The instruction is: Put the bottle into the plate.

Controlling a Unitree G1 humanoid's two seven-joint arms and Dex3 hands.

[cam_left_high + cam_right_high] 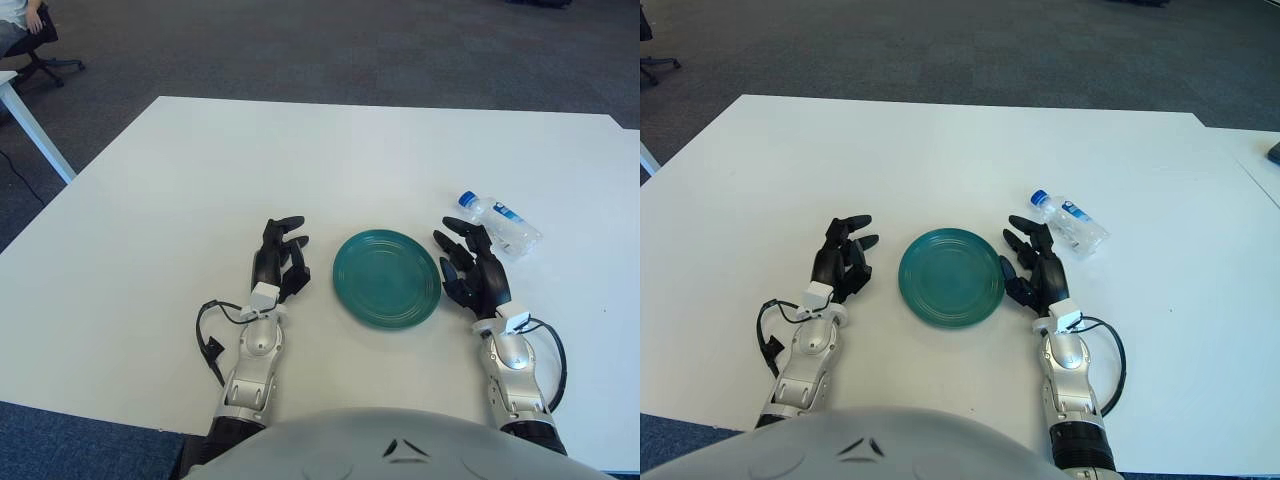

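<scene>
We find the bottle (499, 223) lying flat, just ahead-right of the right hand (473, 270) — fingers spread, empty. Its long axis slants away from the plate (387, 278); left hand (279, 258) far side, relaxed.

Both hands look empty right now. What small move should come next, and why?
Probably reach the right hand forward and a little right toward the bottle. It lies on its side just beyond that hand, untouched, while the plate sits empty between both hands. The left hand, across the plate, is farther away.

- I see a white table (300, 150) that carries all the things.
- A green plate (387, 278) lies on it, near the front.
- A clear bottle (499, 223) lies on its side, right of the plate.
</scene>
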